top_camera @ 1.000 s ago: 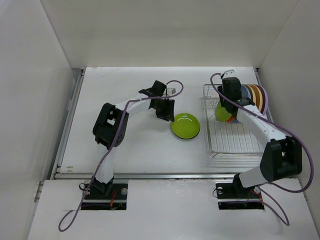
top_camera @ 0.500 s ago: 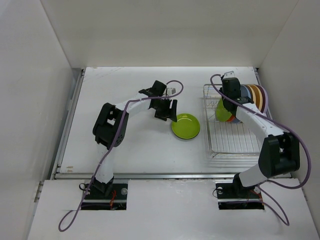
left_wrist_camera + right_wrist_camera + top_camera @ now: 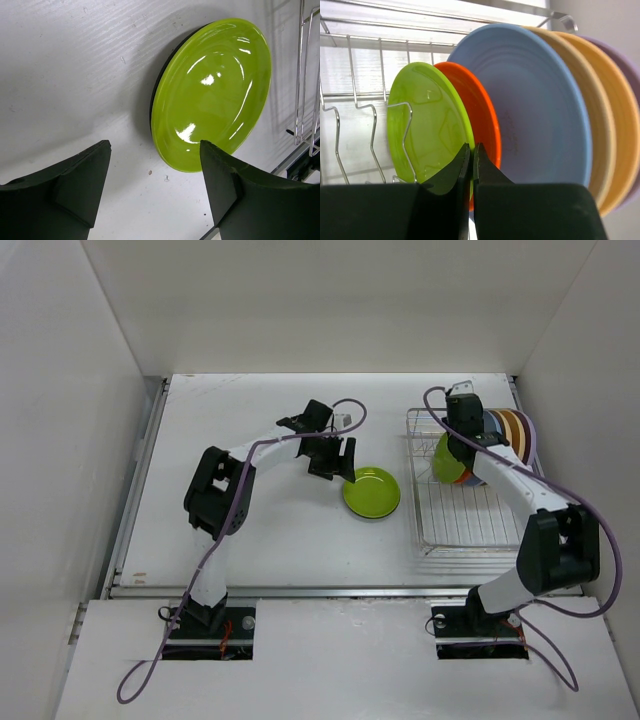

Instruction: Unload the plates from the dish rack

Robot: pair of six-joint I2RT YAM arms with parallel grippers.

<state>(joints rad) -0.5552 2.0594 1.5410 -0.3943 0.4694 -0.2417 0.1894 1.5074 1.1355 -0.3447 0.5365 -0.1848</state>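
Currently six plates (image 3: 520, 100) stand racked, one lime plate (image 3: 215, 90) outside.

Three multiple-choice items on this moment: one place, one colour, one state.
1. The large lime green round plastic plate lies: A on the white table, left of the silver wire dish rack; B inside it; C in mid-air.
2. Directly behind the small lime green plate in the rack stands a plate coloured: A black; B lavender; C orange.
3. The left fingers are: A shut on a plate; B open; C out of view.
A, it lies flat beside the rack; C, the orange plate is next in line; B, a wide gap shows between them.
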